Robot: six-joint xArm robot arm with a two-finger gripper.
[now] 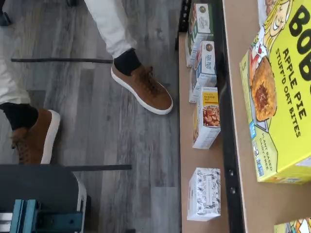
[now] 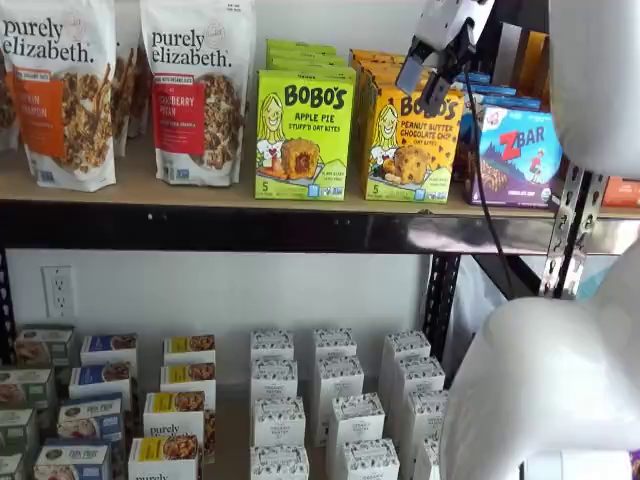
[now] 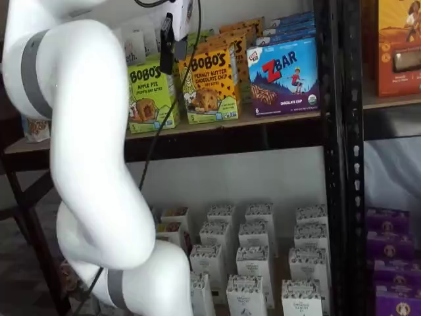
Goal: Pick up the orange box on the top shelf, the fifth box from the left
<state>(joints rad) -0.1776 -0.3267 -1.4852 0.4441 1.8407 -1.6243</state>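
Observation:
The orange box [image 2: 405, 145] is a yellow-orange Bobo's Peanut Butter Chocolate Chip carton. It stands upright on the top shelf [image 2: 150, 185] between the lime-green Apple Pie box [image 2: 303, 135] and the blue ZBar box [image 2: 520, 155]. It shows in both shelf views [image 3: 209, 82]. My gripper [image 2: 421, 93] hangs in front of the orange box's upper part, apart from it, with a gap between its black fingers and nothing in them. In a shelf view both fingers show. In the wrist view the green box [image 1: 282, 97] fills much of the picture and only a corner of the orange box [image 1: 294, 226] shows.
More cartons stand behind the front row. Granola bags [image 2: 195, 90] stand left of the green box. The lower shelf holds several small boxes [image 2: 335, 385]. A black upright [image 3: 339, 131] stands right of the ZBar box. A person's brown shoes [image 1: 143, 87] are on the floor.

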